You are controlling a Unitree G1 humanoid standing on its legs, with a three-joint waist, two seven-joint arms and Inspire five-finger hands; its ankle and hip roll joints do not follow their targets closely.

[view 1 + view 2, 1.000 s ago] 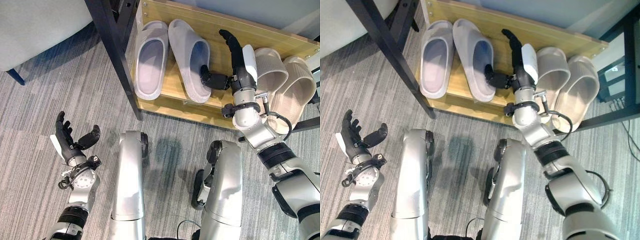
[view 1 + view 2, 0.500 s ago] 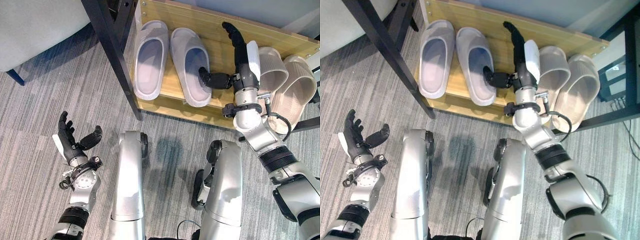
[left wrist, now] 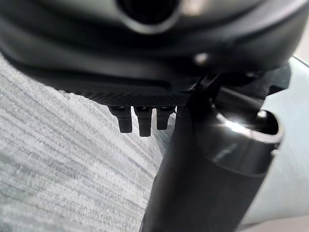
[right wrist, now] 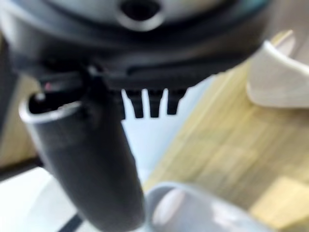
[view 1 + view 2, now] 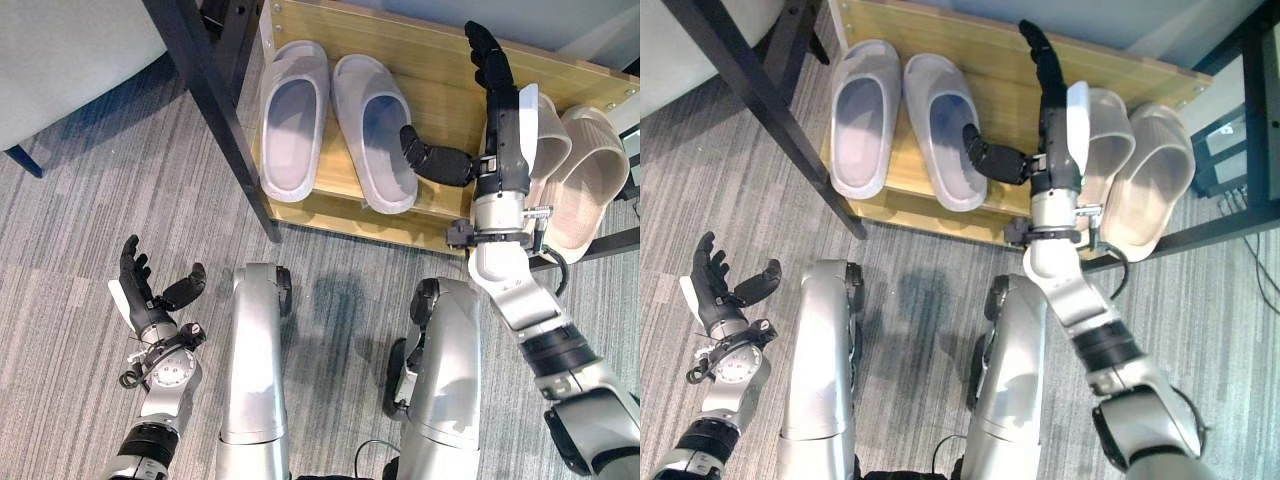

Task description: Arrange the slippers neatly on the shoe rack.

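Note:
Two pale lilac slippers lie side by side on the left part of the wooden rack shelf: the left one and the right one. A pair of beige slippers lies at the shelf's right end. My right hand is open above the shelf between the two pairs, fingers straight and pointing to the back board. Its thumb reaches sideways above the right lilac slipper's outer edge. Over the carpet at the lower left, my left hand is open and holds nothing.
A black rack post slants down just left of the lilac pair. Grey striped carpet covers the floor in front of the rack. A pale grey seat fills the upper left corner.
The right hand has reached farther back over the shelf. The right lilac slipper has turned slightly but still slants away from its mate. The left hand stays put.

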